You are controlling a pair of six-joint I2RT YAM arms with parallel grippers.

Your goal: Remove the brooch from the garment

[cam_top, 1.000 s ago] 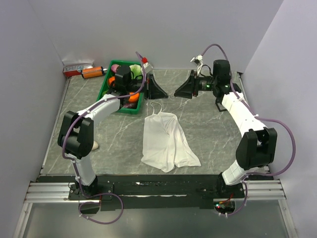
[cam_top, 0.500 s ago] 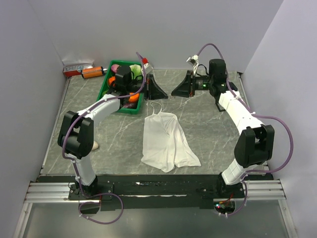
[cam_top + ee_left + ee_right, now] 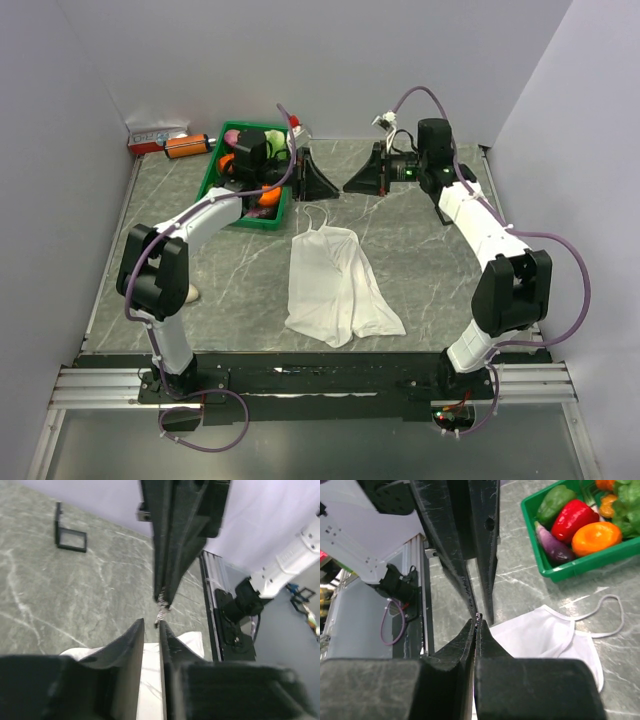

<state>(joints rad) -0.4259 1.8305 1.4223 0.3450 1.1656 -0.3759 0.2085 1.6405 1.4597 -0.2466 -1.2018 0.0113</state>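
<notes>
Left wrist view has the left hand at the bottom of the picture, its two fingers standing a narrow slit apart with nothing clamped between them. Facing it tip to tip from above is the right hand, pressed shut on the brooch. The brooch is a tiny twisted bit that hangs from that tip. Its lower end comes down to the mouth of the left hand's slit, but whether it touches those fingers cannot be told.

Right wrist view gives the same meeting from the other side. The right hand's fingers lie flat together with only a speck showing at their tip. The left hand's fingers come in from above, slightly parted. Beyond them stands a green bin holding a red pepper, a green pepper, an orange and an eggplant.

From the top external view, both arms reach to the back of the grey marbled desk, and the hands meet in the air just right of the bin. The garment lies flat in the middle of the desk, straps toward the back, well apart from the brooch. A small white lump sits by the left arm's elbow.
</notes>
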